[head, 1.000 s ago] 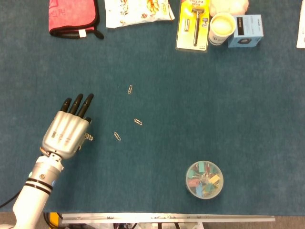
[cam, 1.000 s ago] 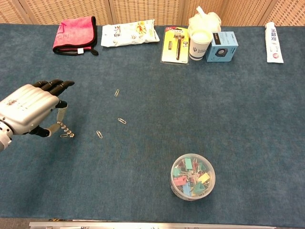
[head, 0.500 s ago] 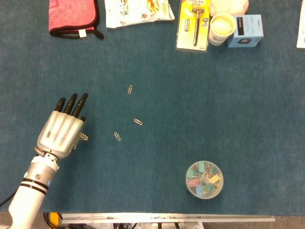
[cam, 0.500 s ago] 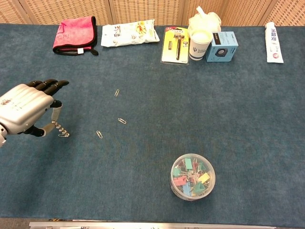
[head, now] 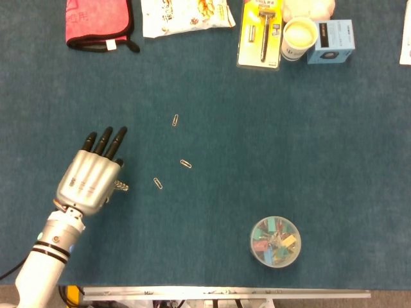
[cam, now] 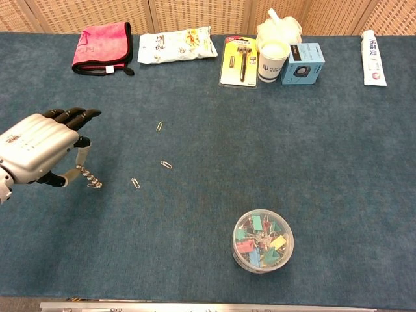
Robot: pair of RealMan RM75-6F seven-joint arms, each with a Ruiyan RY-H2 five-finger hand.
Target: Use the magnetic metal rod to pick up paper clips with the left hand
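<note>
Head view: the left hand [head: 88, 179] hovers palm-down over the blue table [head: 289, 141], gripping the magnetic metal rod [head: 121, 185], whose tip pokes out rightward toward the nearest paper clip [head: 157, 183].

Chest view: the rod [cam: 86, 172] slants down and right from the hand [cam: 39, 148], a single clip at its tip. Right hand not visible.

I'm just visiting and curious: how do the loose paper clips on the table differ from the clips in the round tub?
The loose paper clips are thin bare wire, scattered singly and apart on the blue table; the clips in the tub are chunkier, coloured pink, yellow, green and blue, and heaped together. The loose ones lie near the left hand; the tub sits farther right. Both are small clips.
</note>
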